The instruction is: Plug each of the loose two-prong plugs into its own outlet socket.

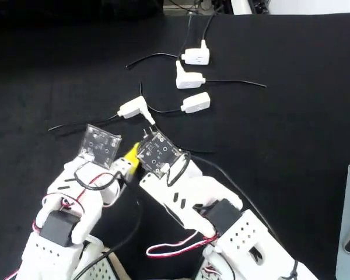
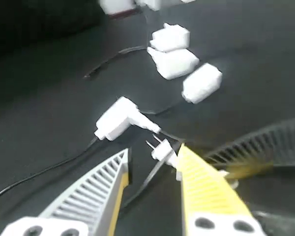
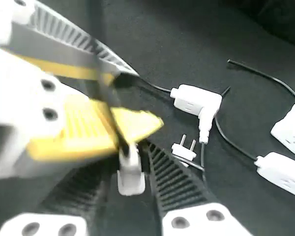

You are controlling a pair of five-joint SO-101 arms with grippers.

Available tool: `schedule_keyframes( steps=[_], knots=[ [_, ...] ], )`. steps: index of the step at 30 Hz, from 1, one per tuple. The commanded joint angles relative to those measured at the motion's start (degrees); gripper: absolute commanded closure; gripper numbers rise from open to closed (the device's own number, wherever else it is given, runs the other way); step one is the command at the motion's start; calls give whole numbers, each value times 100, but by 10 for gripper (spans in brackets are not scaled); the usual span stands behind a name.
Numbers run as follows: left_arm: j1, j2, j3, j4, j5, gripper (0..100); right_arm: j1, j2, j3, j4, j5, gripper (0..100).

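Right gripper (image 3: 132, 152) narrow, pinching small white plastic plug body (image 3: 131, 176), likely steadying it. Left gripper (image 2: 153, 150) part open, straddling white two-prong plug (image 2: 164, 152), seemingly to grasp it.

Work surface, seen from above: a table (image 1: 291, 146) covered from side to side in matt black cloth (image 1: 280, 192); the cloth lies flat and fills nearly the whole field. The far left corner (image 1: 58, 17) sinks into deeper shadow; the right half takes a soft, even light and reads as dark grey. Beyond the far edge, at the upper right, lies a narrow strip of white surface (image 1: 315, 6). At the right edge, toward the near side, stands the corner of a pale blue-grey container (image 1: 349, 233); something dark shows within it. In both wrist views the same black cloth carries a dull sheen.
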Motion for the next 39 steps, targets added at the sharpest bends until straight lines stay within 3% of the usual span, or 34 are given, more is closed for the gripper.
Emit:
schedule_keyframes(
  steps=[1, 9, 14, 19, 30, 34, 39],
  knots=[
    [154, -53, -470, 62, -105, 830, -62, -136, 119, -88, -70, 987],
    [57, -53, -514, 88, -114, 830, -26, -136, 180, -88, -70, 987],
    [-1297, -26, -664, 88, -88, 833, 229, -136, 171, -79, -149, 987],
    [-2448, 18, -734, 615, -132, 829, 765, -101, 136, -88, -844, 987],
    [-2738, 290, -1042, 2031, -1635, 795, 818, -92, 189, -79, -870, 987],
    [-2941, 1415, -1780, 2479, -1697, 726, 818, -84, 198, -79, -870, 987],
    [-2958, 3270, -2747, 2901, -2804, 711, 809, -84, 251, -88, -862, 987]
  ],
)
